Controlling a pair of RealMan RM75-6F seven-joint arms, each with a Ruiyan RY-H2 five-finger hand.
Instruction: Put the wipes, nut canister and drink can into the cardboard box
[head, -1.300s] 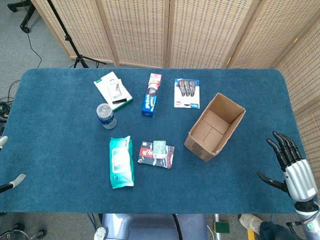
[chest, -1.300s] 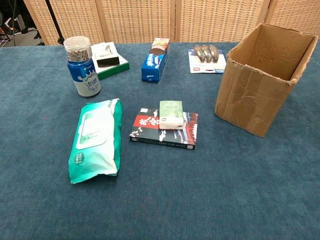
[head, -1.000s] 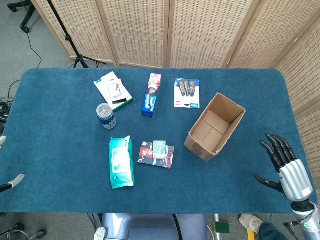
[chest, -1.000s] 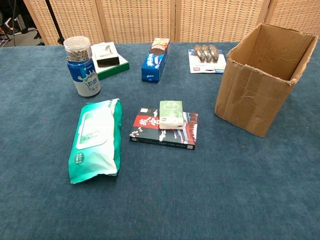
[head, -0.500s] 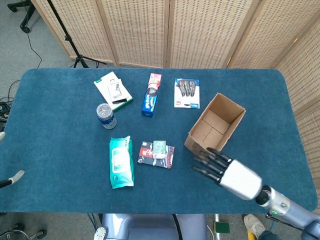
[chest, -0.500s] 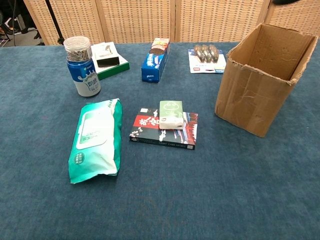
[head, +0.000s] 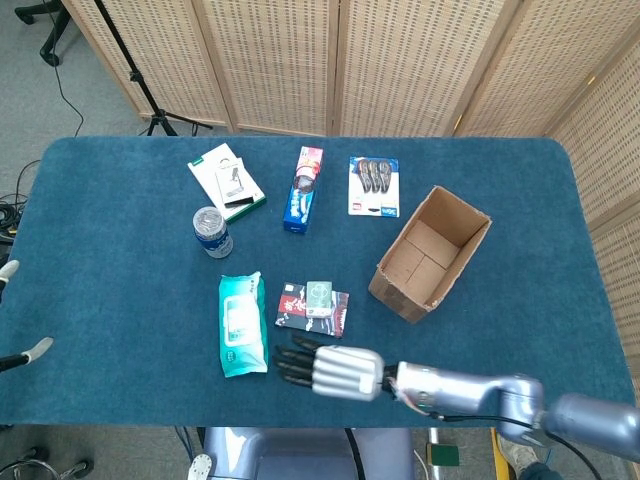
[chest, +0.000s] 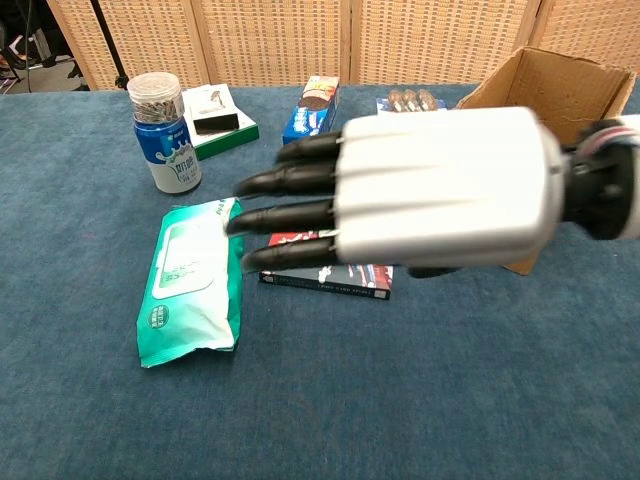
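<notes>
Table (head: 120, 330) of blue cloth carries everything; brown cardboard box (head: 432, 252) stands open, nothing of the task inside. Right hand (head: 325, 370) is released, fingers straight, reaching toward the green wipes pack (head: 241, 324) lying flat. Judged step: approach for the first pick; next needs descent and closing. Left hand barely shows, open. Only chest view shows the blue nut canister (chest: 164, 132) side-on.

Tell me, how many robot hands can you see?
2, but only 1 clearly: the right hand, open, hovering beside the wipes. Only grey tips show at the table's left edge; that's the left hand.
</notes>
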